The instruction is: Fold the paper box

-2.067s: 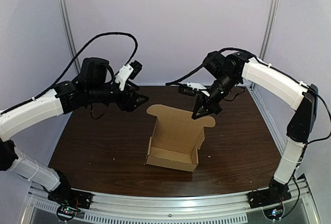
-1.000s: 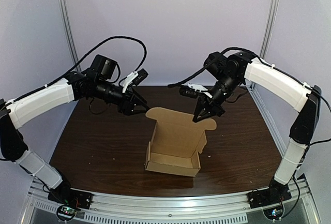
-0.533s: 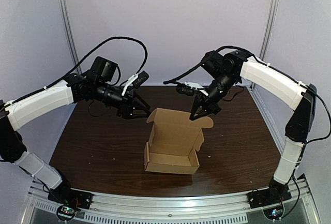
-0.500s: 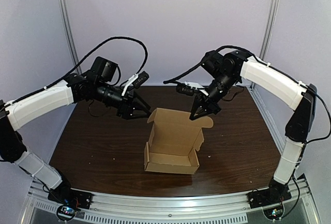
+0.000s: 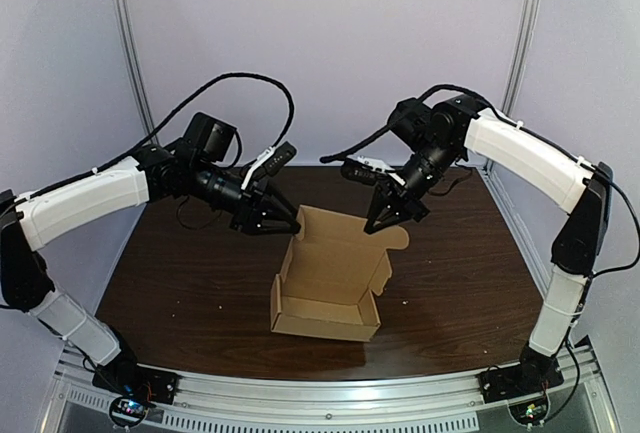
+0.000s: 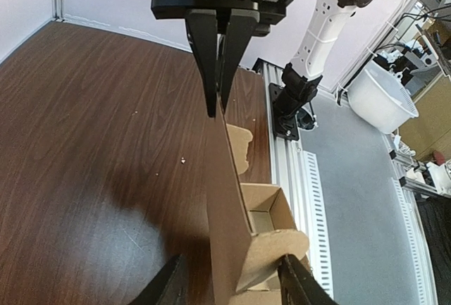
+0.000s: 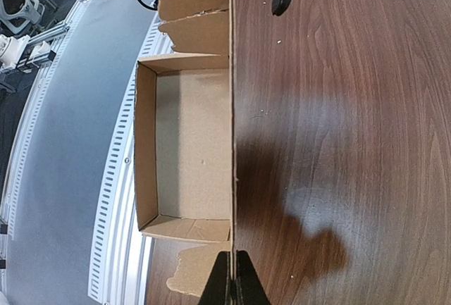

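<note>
The brown cardboard box (image 5: pixel 322 305) sits near the middle of the dark brown wooden table (image 5: pixel 180 278), a little toward the near edge, with its shallow open tray (image 7: pixel 189 146) facing up. The tray's side walls are raised. From the far wall of the tray a broad lid flap (image 5: pixel 346 251) stands up, showing its inner face to the top camera, and a rounded tab (image 5: pixel 399 237) juts out at its right end. The right gripper (image 5: pixel 377 225) comes down from the far right onto the top edge of this flap, close to the right end. In the right wrist view its two black fingers are pressed together over the thin cardboard edge, and the left wrist view also shows them pinching it from above. The left gripper (image 5: pixel 289 223) reaches in from the far left to the flap's other top corner. Its fingers (image 6: pixel 171 280) are spread apart with the cardboard edge running between them, and it is hard to tell whether either one touches the flap. Small pale crumbs dot the table surface around the box. A ribbed metal rail (image 5: pixel 330 400) runs along the near edge of the table, where both arm bases are bolted. A black cable (image 5: pixel 232 80) loops above the left arm.
</note>
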Motion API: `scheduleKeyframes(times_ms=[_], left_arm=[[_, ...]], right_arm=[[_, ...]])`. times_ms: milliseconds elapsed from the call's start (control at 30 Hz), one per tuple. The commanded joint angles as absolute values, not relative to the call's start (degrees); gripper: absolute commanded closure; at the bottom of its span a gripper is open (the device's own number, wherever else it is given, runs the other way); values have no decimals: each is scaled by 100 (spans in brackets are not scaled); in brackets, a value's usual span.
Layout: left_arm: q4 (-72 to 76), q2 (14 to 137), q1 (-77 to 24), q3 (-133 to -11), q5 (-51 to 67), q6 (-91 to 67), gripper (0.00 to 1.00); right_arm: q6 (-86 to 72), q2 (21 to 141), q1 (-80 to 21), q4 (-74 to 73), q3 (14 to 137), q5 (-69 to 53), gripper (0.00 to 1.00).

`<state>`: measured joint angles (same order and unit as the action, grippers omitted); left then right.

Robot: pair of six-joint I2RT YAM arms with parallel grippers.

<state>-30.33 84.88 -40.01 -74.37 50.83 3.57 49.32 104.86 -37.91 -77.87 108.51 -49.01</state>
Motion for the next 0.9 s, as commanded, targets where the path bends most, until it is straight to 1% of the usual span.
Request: scheduleKeyframes(times_ms=[0, 100, 267, 333, 400, 467, 667, 733, 867], left_arm=[[-2793, 8603, -4081, -7400, 5279, 339, 57], [-2761, 8617, -4089, -7409, 5322, 307, 65], [-2760, 8687, -4112, -7418, 5435, 282, 86], [-2760, 8716, -4122, -7418, 5449, 273, 93], [-2760, 8737, -4126, -7418, 5471, 262, 98], [-2760, 8757, -4135, -7426, 5507, 255, 100], [-2728, 8785, -4181, -7431, 5571, 214, 100], [-2676, 8810, -4187, -7422, 5539, 156, 97], [-2663, 8855, -4208, -7427, 5521, 149, 96]], right_arm=[[5113, 10382, -3951, -8458, 11048, -5251, 100], [5124, 10388, -4026, -8473, 11046, -5207, 100], [5133, 10365, -4086, -8473, 11056, -5172, 100], [5124, 10361, -4096, -8466, 11065, -5176, 100], [5103, 10348, -4104, -8440, 11063, -5181, 100], [5094, 10336, -4109, -8435, 11065, -5185, 100], [4993, 10318, -4113, -8320, 11051, -5168, 100], [4958, 10330, -4113, -8298, 11032, -5163, 100], [4948, 10345, -4113, -8287, 11039, -5159, 100]])
